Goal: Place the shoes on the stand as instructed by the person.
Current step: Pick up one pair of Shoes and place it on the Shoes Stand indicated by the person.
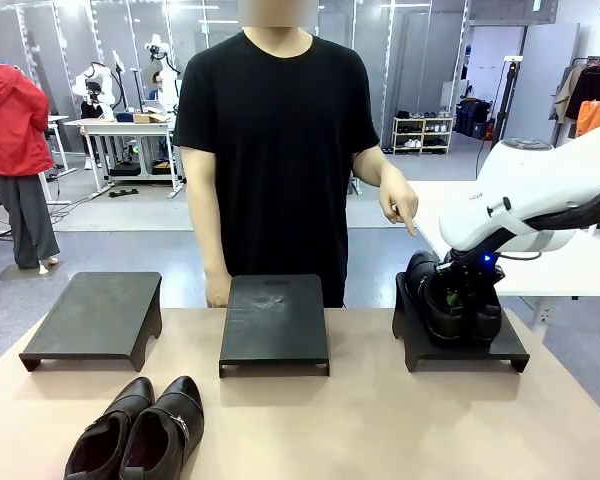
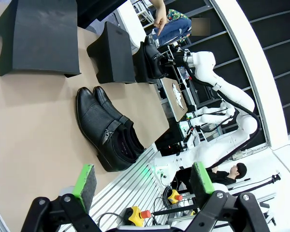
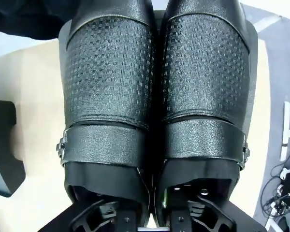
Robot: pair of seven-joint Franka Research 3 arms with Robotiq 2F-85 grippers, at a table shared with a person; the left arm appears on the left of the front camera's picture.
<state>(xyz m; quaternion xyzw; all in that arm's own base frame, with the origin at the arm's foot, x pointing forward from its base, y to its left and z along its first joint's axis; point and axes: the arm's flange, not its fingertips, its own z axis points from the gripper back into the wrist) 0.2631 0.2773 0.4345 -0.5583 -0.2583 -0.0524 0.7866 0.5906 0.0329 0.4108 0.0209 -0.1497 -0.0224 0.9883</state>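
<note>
One pair of shoes (image 1: pixel 435 300) sits on the stand nearest the desk's right edge (image 1: pixel 500 350), toes towards the person and heels towards the robot. The person's hand (image 1: pixel 402 208) hangs above it with a finger pointing down, which is evidently why this stand was chosen over the middle stand (image 1: pixel 275 320) and the left stand (image 1: pixel 100 310), both bare.

The right gripper (image 1: pixel 460 298) is down at the heel end of that pair. In the right wrist view one finger reaches into each shoe's opening, so the two touching inner walls lie between them — a way to carry both shoes at once. The pads are hidden inside the shoes, so I cannot tell whether the gripper is clamped on those walls or has let go. The soles look flat on the stand, so placing this pair seems all but finished.

The second pair (image 1: pixel 140 435) lies side by side near the front-left corner of the desk (image 1: pixel 380 420), a buckle strap showing. The left gripper (image 2: pixel 142 181) hangs released above that end, green pads wide apart, nothing between them — likely waiting for the person's next instruction.
</note>
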